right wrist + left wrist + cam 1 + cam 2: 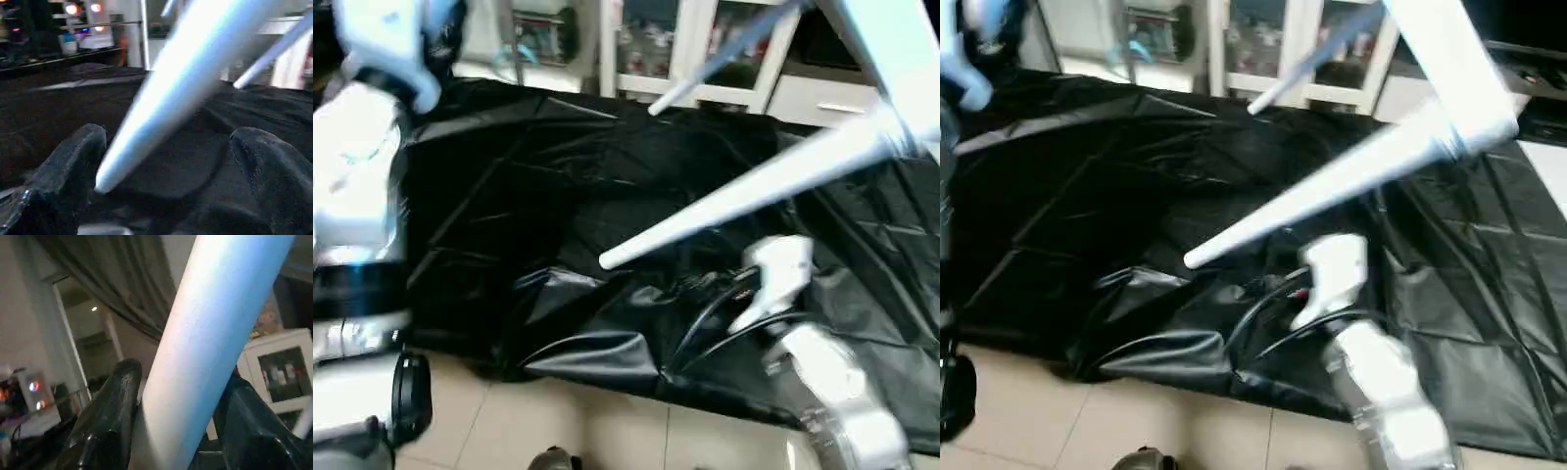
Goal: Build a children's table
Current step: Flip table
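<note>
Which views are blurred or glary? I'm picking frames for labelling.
Left eye view: left arm smeared and washed out, black sheet shiny with glare. Left wrist view: leg sits soft and bluish between the fingers. Right wrist view: leg tip and fingers out of focus.

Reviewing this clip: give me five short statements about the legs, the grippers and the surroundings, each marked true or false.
1. The left gripper is closed on a white leg. True.
2. The right gripper grips a leg. False: its fingers stand wide apart, with a leg tip between them.
3. Black sheeting covers the work area. True.
4. Two legs already stick out from the tabletop. True.
5. The floor is carpeted. False: it is tiled.
</note>
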Motion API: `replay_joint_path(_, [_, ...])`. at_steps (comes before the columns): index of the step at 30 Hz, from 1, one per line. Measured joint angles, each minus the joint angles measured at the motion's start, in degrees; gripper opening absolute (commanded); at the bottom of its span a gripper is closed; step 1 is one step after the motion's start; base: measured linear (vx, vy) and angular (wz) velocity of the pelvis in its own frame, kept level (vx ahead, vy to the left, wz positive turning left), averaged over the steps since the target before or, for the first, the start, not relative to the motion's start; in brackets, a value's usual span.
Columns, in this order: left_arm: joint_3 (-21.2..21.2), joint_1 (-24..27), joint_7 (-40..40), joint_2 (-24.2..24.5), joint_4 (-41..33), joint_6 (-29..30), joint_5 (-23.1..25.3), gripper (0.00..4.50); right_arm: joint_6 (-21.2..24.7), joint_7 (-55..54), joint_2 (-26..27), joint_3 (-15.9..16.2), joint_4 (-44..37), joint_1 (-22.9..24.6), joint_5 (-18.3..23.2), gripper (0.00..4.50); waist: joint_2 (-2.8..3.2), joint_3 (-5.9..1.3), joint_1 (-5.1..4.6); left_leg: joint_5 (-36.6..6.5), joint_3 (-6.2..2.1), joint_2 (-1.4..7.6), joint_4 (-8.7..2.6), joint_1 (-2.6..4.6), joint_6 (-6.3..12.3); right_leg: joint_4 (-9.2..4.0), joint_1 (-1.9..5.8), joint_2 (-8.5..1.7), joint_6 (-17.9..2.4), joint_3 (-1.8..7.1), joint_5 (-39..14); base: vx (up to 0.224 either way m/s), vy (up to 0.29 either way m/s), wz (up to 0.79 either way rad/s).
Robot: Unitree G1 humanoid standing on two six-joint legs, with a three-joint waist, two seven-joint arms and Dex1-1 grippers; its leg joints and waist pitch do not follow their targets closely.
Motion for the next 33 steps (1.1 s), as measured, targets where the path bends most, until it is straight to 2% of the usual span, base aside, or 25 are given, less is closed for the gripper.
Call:
replay_joint_path(3, [1.99, 1.00, 1.95, -1.09, -1.91, 1.70, -1.05, 2.02, 0.71, -0.38, 0.91, -0.34, 0.08, 0.00, 0.86, 4.50, -0.23, 0.05, 0.02, 0.05, 0.00, 0.00, 0.01, -0.01, 0.08, -0.02, 0.00, 0.00, 0.00, 0.00, 0.00, 0.000, 0.000, 0.00])
replay_joint_path(6, [2.97, 2.06, 2.60, -1.54, -3.82, 3.47, -1.86, 2.02, 0.55, 0.27, 1.22, -0.30, 0.08, -0.04, 1.94, 4.50, -0.90, 0.13, 0.20, 0.06, 0.00, 0.00, 0.01, -0.03, 0.09, -0.06, 0.01, 0.00, 0.00, -0.01, 0.00, 0.000, 0.000, 0.00])
replay_joint_path(9, [3.72, 3.54, 2.75, -1.83, -4.94, 4.58, -3.09, 2.01, 0.42, 1.66, 1.71, -0.24, 0.63, -1.17, 2.66, 4.50, -1.18, 0.11, 0.36, 0.05, 0.00, -0.02, 0.04, -0.06, 0.10, -0.12, 0.05, -0.02, 0.00, 0.00, 0.01, 0.000, 0.000, 0.00])
replay_joint_path(13, [3.58, 5.23, 2.88, -2.64, -7.41, 5.90, -3.39, 1.98, 0.35, 4.10, 2.15, -0.30, 2.36, -7.44, 4.82, 4.50, -1.35, 0.10, 0.44, 0.06, -0.01, -0.01, 0.06, -0.03, 0.10, -0.10, 0.11, -0.02, -0.04, -0.03, 0.04, 0.000, 0.000, 0.00])
replay_joint_path(15, [3.29, 6.19, 3.11, -3.35, -9.12, 6.42, -3.40, 1.97, -0.23, 4.76, 2.16, -0.80, 5.93, -11.19, 5.03, 4.50, -1.50, 0.07, 0.44, 0.07, -0.02, -0.01, 0.07, -0.02, 0.09, -0.09, 0.13, -0.03, -0.04, -0.04, 0.05, 0.000, 0.000, 0.00])
replay_joint_path(19, [2.83, 7.36, 3.09, -3.52, -11.22, 6.83, -3.40, 1.96, -1.77, 5.01, 2.18, -1.59, 12.64, -14.04, 4.19, 4.50, -1.61, 0.09, 0.49, 0.14, -0.01, -0.01, 0.06, -0.06, 0.20, -0.09, 0.12, -0.03, -0.04, -0.06, 0.04, 0.000, 0.000, 0.00])
replay_joint_path(21, [2.65, 8.22, 3.15, -3.66, -12.89, 7.42, -3.39, 1.95, -1.90, 4.19, 2.98, -2.45, 16.45, -15.66, 4.00, 4.20, -1.70, 0.14, 0.27, 0.16, 0.00, -0.01, 0.06, -0.06, 0.20, -0.08, 0.11, -0.03, -0.04, -0.06, 0.04, 0.000, 0.000, 0.00])
replay_joint_path(23, [2.34, 9.33, 3.22, -4.02, -14.49, 8.23, -3.39, 1.95, -1.93, 3.66, 3.75, -4.14, 19.20, -17.58, 4.46, 4.09, -1.72, 0.15, 0.25, 0.17, 0.00, -0.01, 0.06, -0.05, 0.21, -0.06, 0.10, -0.03, -0.04, -0.06, 0.04, 0.000, 0.000, 0.00])
replay_joint_path(29, [2.24, 11.47, 3.84, -4.74, -16.97, 9.09, -3.39, 1.95, -2.78, 5.06, 4.98, -5.01, 21.36, -18.83, 6.65, 3.55, -1.90, 0.15, 0.23, 0.18, 0.00, 0.01, 0.06, -0.04, 0.22, -0.05, 0.10, -0.03, -0.03, -0.06, 0.05, 0.000, 0.000, 0.00])
replay_joint_path(33, [2.46, 12.89, 4.62, -5.37, -17.64, 9.17, -3.39, 1.95, -3.24, 6.34, 5.16, -5.01, 21.34, -18.77, 7.34, 3.18, -2.24, 0.05, 0.23, 0.19, 0.00, 0.01, 0.06, -0.03, 0.22, -0.05, 0.10, -0.03, -0.03, -0.07, 0.05, 0.000, 0.000, 0.00])
